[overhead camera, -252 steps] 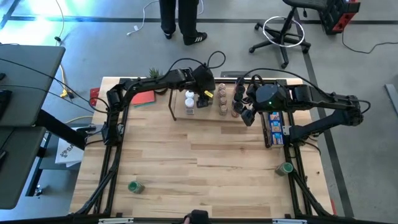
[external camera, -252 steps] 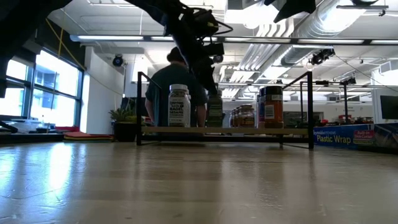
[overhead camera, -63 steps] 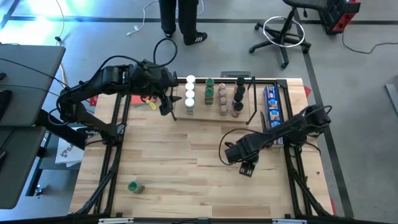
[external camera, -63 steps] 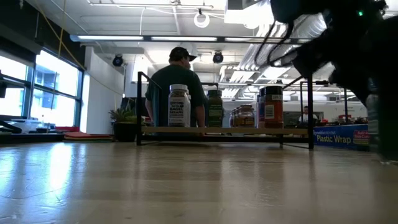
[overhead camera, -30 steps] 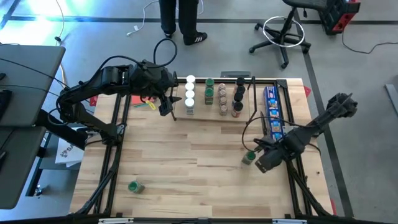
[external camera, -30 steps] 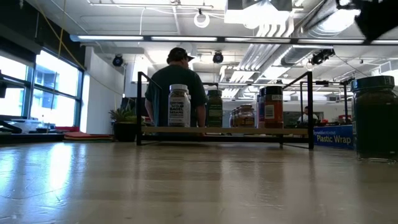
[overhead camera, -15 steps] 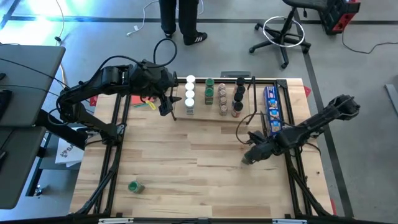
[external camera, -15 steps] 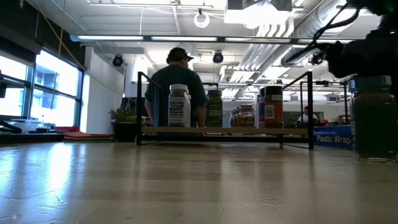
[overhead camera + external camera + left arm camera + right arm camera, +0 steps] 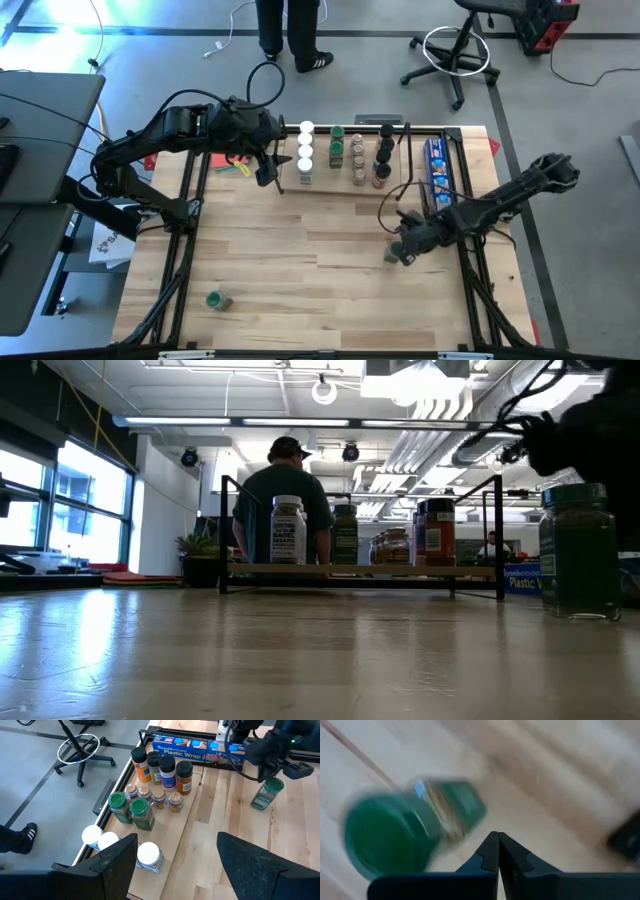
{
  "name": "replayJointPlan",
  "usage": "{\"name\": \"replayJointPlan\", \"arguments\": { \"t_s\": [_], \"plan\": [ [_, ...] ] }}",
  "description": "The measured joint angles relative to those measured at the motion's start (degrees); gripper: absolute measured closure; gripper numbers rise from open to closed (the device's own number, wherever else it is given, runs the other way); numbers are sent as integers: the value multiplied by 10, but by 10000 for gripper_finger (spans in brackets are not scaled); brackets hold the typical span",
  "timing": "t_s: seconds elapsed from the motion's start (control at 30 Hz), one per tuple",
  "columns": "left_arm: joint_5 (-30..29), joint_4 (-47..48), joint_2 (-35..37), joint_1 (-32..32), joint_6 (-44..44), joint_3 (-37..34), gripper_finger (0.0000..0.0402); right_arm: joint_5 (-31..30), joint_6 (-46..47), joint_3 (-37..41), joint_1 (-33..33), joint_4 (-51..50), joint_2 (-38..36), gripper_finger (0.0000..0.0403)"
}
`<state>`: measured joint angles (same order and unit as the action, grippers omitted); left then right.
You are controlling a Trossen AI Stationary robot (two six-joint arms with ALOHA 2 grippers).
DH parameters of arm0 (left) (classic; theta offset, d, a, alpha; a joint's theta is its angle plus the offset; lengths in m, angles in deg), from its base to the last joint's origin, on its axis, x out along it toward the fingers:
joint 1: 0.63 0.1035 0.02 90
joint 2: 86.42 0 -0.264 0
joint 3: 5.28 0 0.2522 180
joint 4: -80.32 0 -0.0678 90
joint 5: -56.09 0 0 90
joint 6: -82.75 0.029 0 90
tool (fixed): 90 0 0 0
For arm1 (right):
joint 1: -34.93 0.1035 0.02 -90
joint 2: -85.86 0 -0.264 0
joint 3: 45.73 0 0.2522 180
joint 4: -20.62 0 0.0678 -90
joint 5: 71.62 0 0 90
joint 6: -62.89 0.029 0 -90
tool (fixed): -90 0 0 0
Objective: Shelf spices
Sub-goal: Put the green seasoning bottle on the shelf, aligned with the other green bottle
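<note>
The right gripper, fingers pressed together on nothing, is hovering just beside a green-lidded spice jar standing on the table, well apart from the shelf. The left gripper is waiting with fingers spread wide and empty at the shelf's end, near 4 white-capped jars.

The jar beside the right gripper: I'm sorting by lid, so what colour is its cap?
Green; the jar shows it best in the right wrist view.

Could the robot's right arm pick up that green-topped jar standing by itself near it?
Probably yes. The right end effector is beside the green-topped jar, with bare table around it, but its fingers are shut and would need to open first.
</note>
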<state>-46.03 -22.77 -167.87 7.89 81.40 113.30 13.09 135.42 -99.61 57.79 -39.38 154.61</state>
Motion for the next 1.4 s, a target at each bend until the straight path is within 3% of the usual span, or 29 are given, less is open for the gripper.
{"name": "replayJointPlan", "arguments": {
  "t_s": [0.13,0.33,0.57,0.73,0.83,1.03,1.2,1.4],
  "plan": [
    [0,0,0,0,-1,0,133,10,109,28,48,40,0,403],
    [-4,0,0,0,0,0,133,-75,152,70,60,129,0,403],
    [-4,-3,0,0,0,0,133,-118,51,112,-10,275,0,403],
    [0,-20,0,0,1,0,133,-82,-91,109,-86,375,3,403],
    [2,-41,0,0,1,0,133,-57,-143,77,-113,337,0,403],
    [26,-61,0,-4,-1,0,133,-36,-170,-12,-115,103,-28,403],
    [26,-61,0,-11,0,0,133,-23,-83,-3,-74,-21,-64,403],
    [26,-61,0,-16,0,0,133,29,60,59,3,5,-93,403]
  ]
}}
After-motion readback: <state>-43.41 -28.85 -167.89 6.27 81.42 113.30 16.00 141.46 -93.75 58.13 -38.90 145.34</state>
